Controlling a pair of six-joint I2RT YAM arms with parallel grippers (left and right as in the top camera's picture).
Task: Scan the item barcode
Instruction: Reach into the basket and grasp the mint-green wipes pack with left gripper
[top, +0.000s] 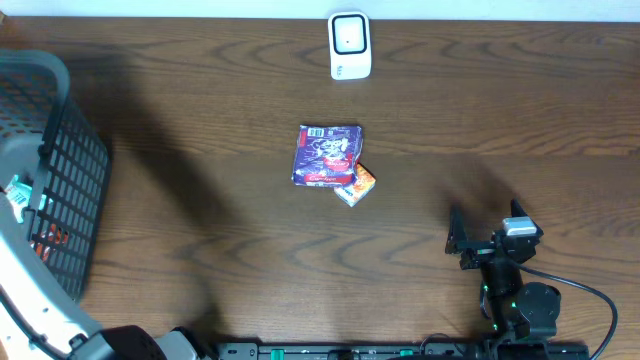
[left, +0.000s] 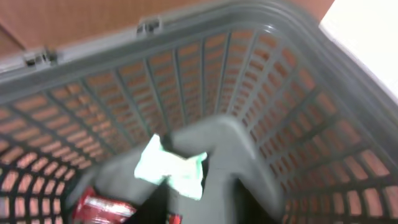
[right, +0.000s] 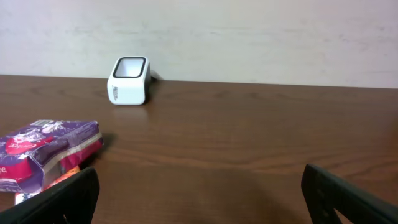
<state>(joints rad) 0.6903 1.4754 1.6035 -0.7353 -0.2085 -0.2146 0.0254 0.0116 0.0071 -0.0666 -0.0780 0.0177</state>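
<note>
The purple packet (top: 327, 155) is laid flat mid-table, in front of the scanner (top: 350, 45). A small orange packet (top: 356, 185) is tucked at its lower right corner, touching or partly underneath, can't be told which. As a foil-type pouch it's judged to be light, soft and a bit slippery. It's probably best pinched at an edge seam on the side away from the orange one, so that one isn't dragged along.

The right gripper (right: 200, 177) is spread wide with nothing in it, near the table's front right and well apart from the packet. The left gripper is pointed into the basket (top: 75, 190), going by its wrist view. That view is badly blurred, so whether anything is held can't be told, though the jaws are slightly parted. A pale green wrapper (left: 171, 168) and something red (left: 102, 205) can be made out in there, nothing more.

A barcode can be picked out at the top left of the packet's face, so the side it's printed on is facing up.
</note>
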